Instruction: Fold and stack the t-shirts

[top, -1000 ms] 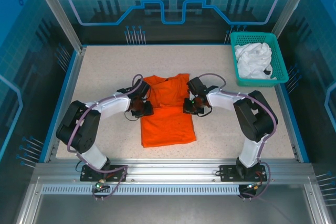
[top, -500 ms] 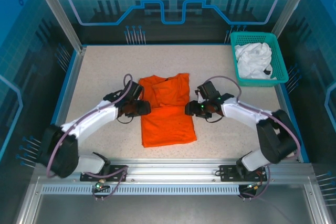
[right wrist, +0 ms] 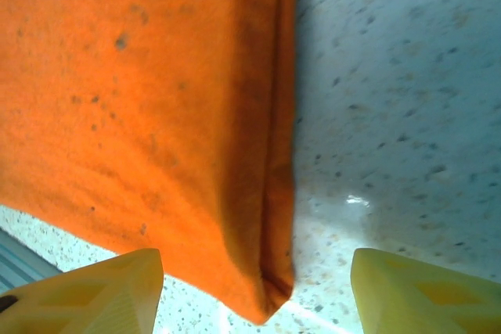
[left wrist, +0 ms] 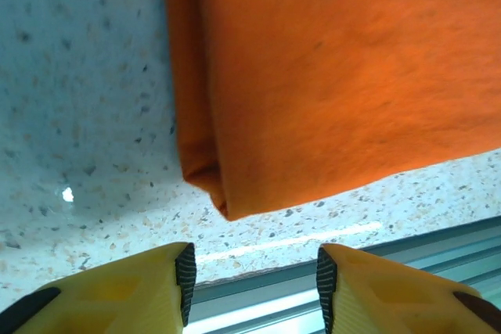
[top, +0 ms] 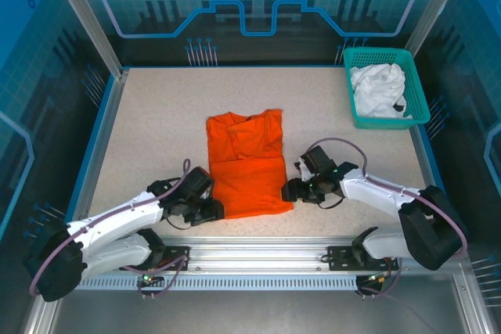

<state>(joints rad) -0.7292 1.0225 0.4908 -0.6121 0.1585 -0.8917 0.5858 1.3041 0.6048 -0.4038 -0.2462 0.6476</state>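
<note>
Left gripper (top: 210, 210) and right gripper (top: 291, 191) both gape empty at the lower corners of the folded orange t-shirt (top: 246, 166) mid-frame, white t-shirt (top: 378, 87) heaped in the basket (top: 381, 53) upper right; risk: a pinch catching just the top layer, or one corner slipping, skews the next fold.

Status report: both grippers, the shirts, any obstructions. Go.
Left gripper: jaws open, empty, at near-left corner of orange t-shirt. Right gripper: jaws open, empty, at its near-right corner. White t-shirt bunched in teal basket. Nothing in the way.
</note>
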